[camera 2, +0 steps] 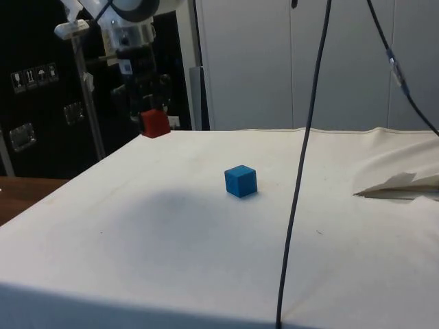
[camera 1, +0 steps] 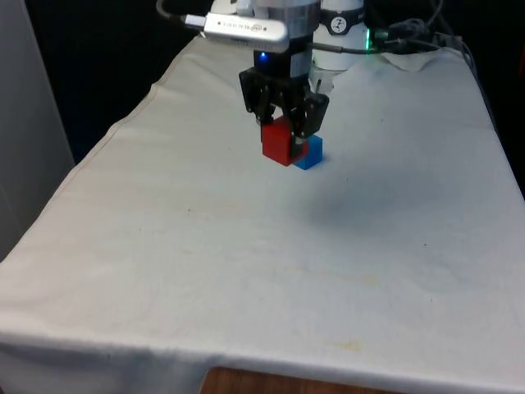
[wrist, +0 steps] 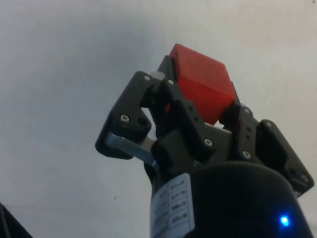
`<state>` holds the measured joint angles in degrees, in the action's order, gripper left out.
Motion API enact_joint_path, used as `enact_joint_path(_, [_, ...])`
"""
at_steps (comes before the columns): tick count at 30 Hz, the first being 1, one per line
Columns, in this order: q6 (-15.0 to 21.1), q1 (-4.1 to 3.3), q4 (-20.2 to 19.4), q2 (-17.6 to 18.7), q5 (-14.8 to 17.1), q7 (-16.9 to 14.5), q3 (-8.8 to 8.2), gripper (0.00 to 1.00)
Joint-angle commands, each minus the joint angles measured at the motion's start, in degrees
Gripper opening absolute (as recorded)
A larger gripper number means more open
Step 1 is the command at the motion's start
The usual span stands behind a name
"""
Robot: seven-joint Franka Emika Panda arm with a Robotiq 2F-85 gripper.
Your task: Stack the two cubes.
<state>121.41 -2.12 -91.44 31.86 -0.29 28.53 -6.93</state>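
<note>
- Starting at the front view's left: you're looking at bare white cloth (camera 1: 164, 246) there, wrinkling a bit toward the edge.
- Moving toward the middle, your gripper (camera 1: 285, 123) is hanging above the table's far half with its fingers clamping the red cube (camera 1: 277, 140) between them. In the wrist view the gripper (wrist: 198, 106) is squeezing the red cube (wrist: 203, 89) from two opposite sides, with only a little of the block sticking out past the fingertips.
- In the side view the red cube (camera 2: 155, 123) is sitting up in the air in the gripper (camera 2: 147, 110), clear of the cloth and well apart from the blue one.
- Just to the front view's right of the red cube, the blue cube (camera 1: 311, 153) is resting flat on the cloth; the side view is showing the blue cube (camera 2: 241, 181) standing alone, nothing touching it.
- Farther right, a dark cable (camera 2: 305, 157) is hanging down in the side view.
</note>
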Motion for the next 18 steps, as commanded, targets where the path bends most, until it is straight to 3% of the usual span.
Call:
enact_joint_path(1, [0.0,-0.11,-0.7,-0.9,-0.2,0.0,-0.06,0.00])
enact_joint_path(4, [-0.3,-0.23,-2.1,-2.5,-0.5,-0.1,-0.06,0.00])
enact_joint_path(5, [-0.3,0.00,-1.2,-1.5,-0.2,-0.1,0.00,0.00])
enact_joint_path(9, [-0.7,-0.40,-4.5,-5.2,-1.4,-0.2,0.06,0.00])
enact_joint_path(13, [-1.0,-0.29,-5.5,-6.1,-1.7,-0.2,0.29,0.00])
enact_joint_path(18, [-0.6,-0.86,-8.8,-9.0,-3.0,0.1,0.63,0.00])
